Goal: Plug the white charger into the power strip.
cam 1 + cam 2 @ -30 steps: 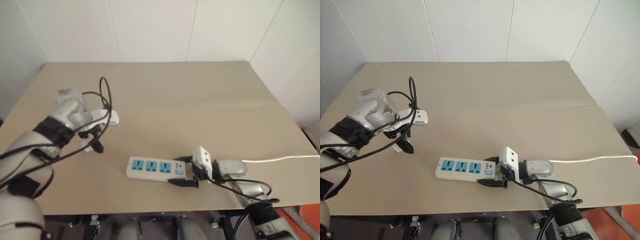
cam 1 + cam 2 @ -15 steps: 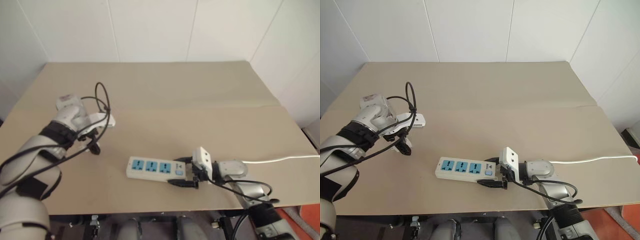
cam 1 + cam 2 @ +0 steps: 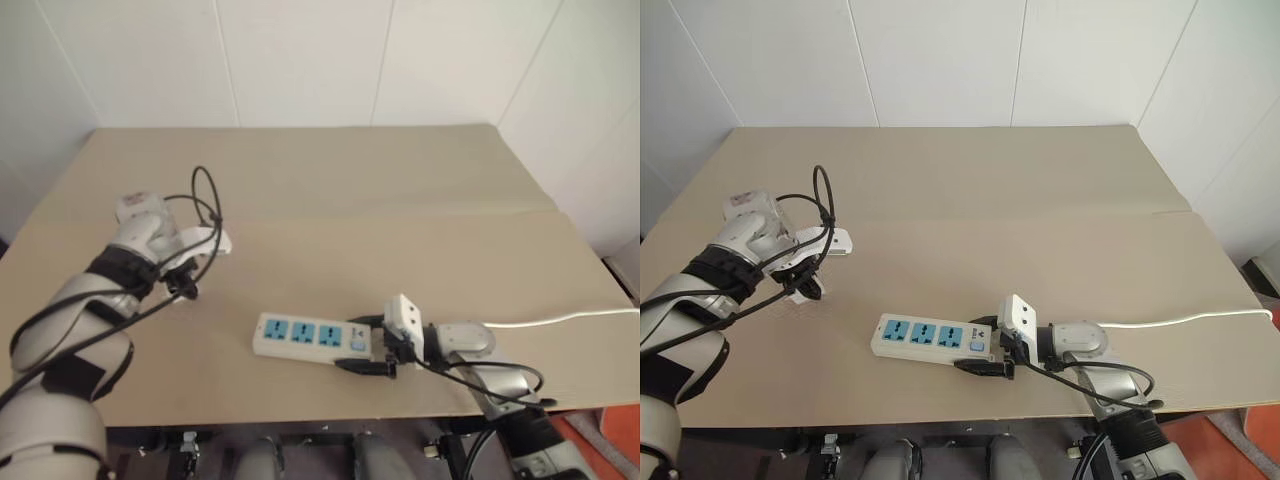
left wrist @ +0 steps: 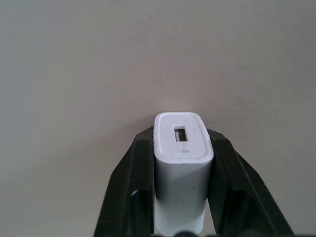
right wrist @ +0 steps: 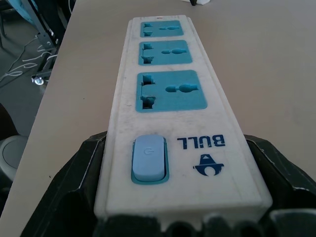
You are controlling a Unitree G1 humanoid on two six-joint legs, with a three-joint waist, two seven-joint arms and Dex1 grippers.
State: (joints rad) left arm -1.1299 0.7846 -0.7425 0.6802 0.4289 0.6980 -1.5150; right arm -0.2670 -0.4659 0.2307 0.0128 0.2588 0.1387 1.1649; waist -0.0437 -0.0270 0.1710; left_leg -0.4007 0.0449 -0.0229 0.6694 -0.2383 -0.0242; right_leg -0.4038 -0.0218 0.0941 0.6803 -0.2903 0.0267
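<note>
White charger point(image 4: 181, 168) sits clamped between the left pincer's point(image 4: 180, 185) fingers point(image 4: 129, 187).

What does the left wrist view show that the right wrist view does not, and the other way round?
The left wrist view shows the white charger upright on the table top, clamped between the left gripper's two black fingers, its port facing the camera. The right wrist view shows the power strip with three empty blue sockets, a blue switch and a logo, its switch end held between the right gripper's fingers. Both share the tan table surface and a gripper shut on a white task item.
</note>
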